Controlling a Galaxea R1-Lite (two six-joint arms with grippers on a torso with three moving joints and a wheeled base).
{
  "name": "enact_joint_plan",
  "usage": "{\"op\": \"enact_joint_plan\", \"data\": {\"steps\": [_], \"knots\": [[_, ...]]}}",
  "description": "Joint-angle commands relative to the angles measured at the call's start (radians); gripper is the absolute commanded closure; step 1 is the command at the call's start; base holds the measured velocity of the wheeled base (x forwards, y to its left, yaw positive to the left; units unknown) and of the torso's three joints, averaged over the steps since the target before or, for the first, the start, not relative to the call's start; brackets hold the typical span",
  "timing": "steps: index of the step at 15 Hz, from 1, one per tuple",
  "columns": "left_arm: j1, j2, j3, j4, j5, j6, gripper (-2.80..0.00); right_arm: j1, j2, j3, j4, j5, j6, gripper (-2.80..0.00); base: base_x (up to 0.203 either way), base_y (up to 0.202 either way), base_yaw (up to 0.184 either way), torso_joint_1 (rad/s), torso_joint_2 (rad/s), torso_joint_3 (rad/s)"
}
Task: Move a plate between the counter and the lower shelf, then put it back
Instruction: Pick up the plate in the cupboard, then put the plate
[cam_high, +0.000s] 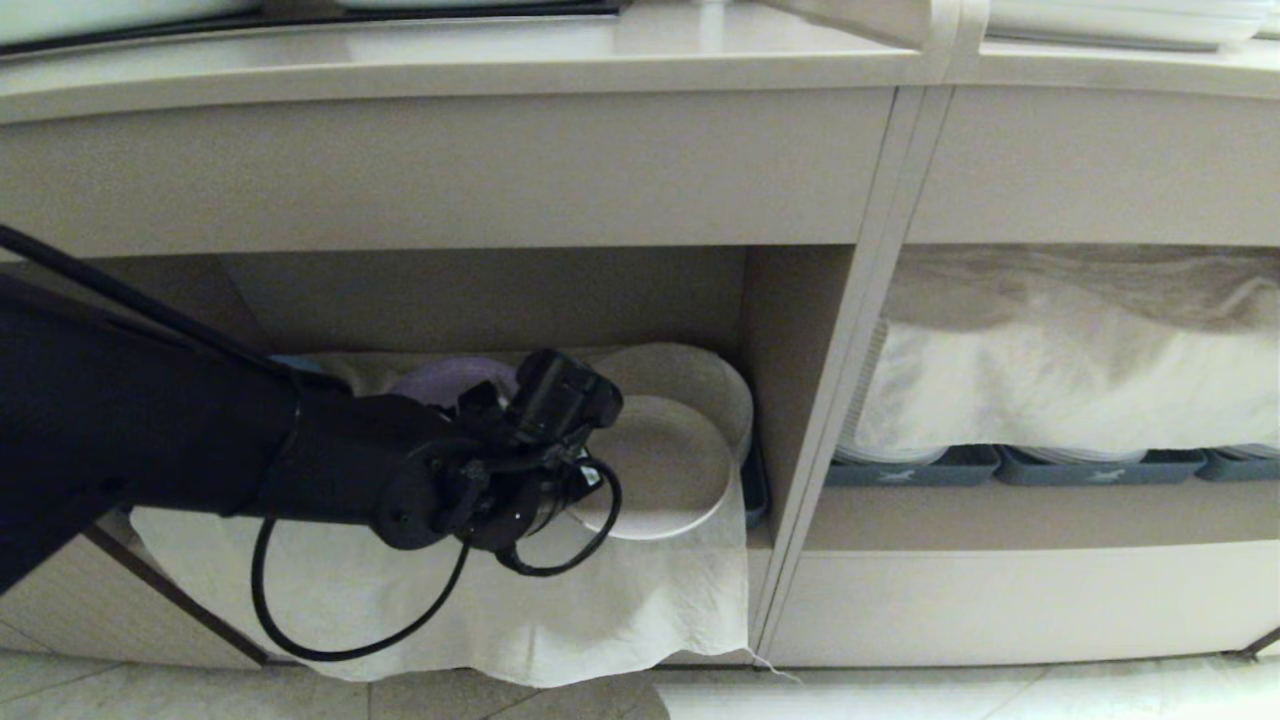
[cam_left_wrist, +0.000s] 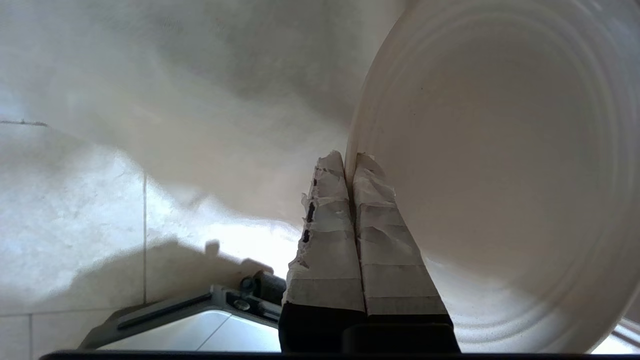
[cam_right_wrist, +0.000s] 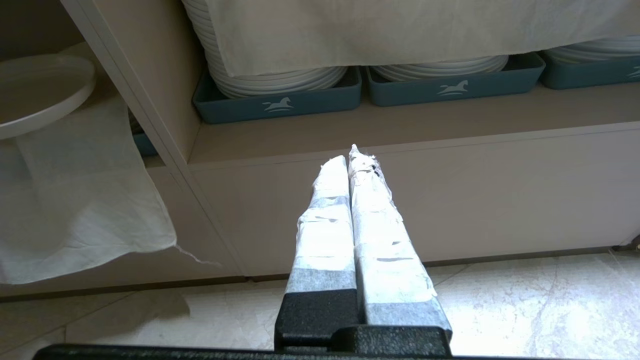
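The small cream plate (cam_high: 660, 465) hangs roughly level at the mouth of the lower shelf (cam_high: 780, 340), above the crinkled white cloth (cam_high: 600, 600) that drapes over the shelf's front. My left gripper (cam_high: 585, 490) is shut on the plate's near rim. In the left wrist view the taped fingers of that gripper (cam_left_wrist: 350, 160) pinch the rim, and the plate's ringed upper face shows. The right wrist view catches the plate (cam_right_wrist: 40, 90) at its edge. The counter (cam_high: 500, 60) runs along the top. My right gripper (cam_right_wrist: 352, 155) is shut on nothing, low before the cabinet base.
Behind the held plate a larger white plate (cam_high: 700, 375) and a purple plate (cam_high: 450, 380) sit inside the bay. The wider bay to the right holds blue-grey trays (cam_high: 915, 468) of stacked white plates (cam_right_wrist: 275, 80) under another cloth (cam_high: 1080, 370). Tiled floor (cam_right_wrist: 525, 300) lies below.
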Motion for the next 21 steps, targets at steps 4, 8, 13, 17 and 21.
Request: {"op": "enact_joint_plan", "data": {"steps": [4, 8, 13, 17, 21], "knots": [[0.0, -0.058, 0.095, -0.002, 0.002, -0.008, 0.0, 0.0, 0.0, 0.0, -0.001, 0.0, 0.0, 0.0, 0.0, 0.0, 0.0, 0.0, 0.0, 0.0], [0.0, -0.101, 0.167, -0.004, 0.004, -0.008, 0.0, 0.0, 0.0, 0.0, -0.001, 0.0, 0.0, 0.0, 0.0, 0.0, 0.0, 0.0, 0.0, 0.0], [0.0, -0.158, 0.242, -0.004, 0.014, -0.01, 0.0, 0.0, 0.0, 0.0, -0.001, 0.0, 0.0, 0.0, 0.0, 0.0, 0.0, 0.0, 0.0, 0.0], [0.0, -0.216, 0.303, -0.006, 0.019, -0.01, 0.0, 0.0, 0.0, 0.0, -0.001, 0.0, 0.0, 0.0, 0.0, 0.0, 0.0, 0.0, 0.0, 0.0], [0.0, -0.289, 0.364, -0.006, 0.022, -0.01, 0.0, 0.0, 0.0, 0.0, -0.001, 0.0, 0.0, 0.0, 0.0, 0.0, 0.0, 0.0, 0.0, 0.0]]}}
